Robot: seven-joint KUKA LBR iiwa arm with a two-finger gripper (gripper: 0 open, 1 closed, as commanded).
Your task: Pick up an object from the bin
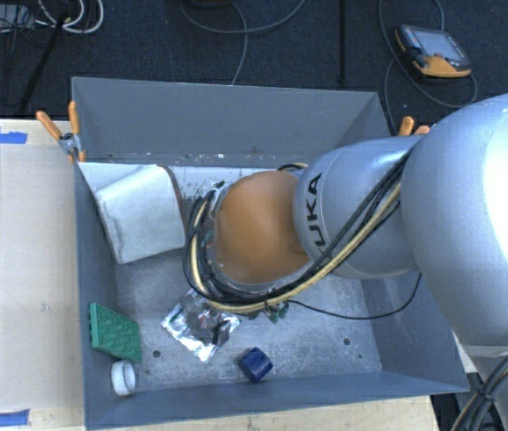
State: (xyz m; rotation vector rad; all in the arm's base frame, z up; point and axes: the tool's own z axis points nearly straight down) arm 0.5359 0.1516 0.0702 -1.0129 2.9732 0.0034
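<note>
The hand (207, 316) hangs over crumpled silver foil (180, 329), its grip impossible to tell

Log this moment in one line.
claw: over crumpled silver wrapper, lower middle | nearby: blue block, green ridged pad, white cap | upper left: white cloth

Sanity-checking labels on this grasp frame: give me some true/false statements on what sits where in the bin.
1. The hand is over a crumpled silver foil wrapper in the bin's near middle. True.
2. The small dark blue block lies in the far left corner. False: it lies by the near wall, right of the wrapper.
3. A flat green ridged piece lies by the left wall. True.
4. The small white round cap sits on the white folded pad. False: it lies on the bin floor near the near-left corner, beside the green piece.
</note>
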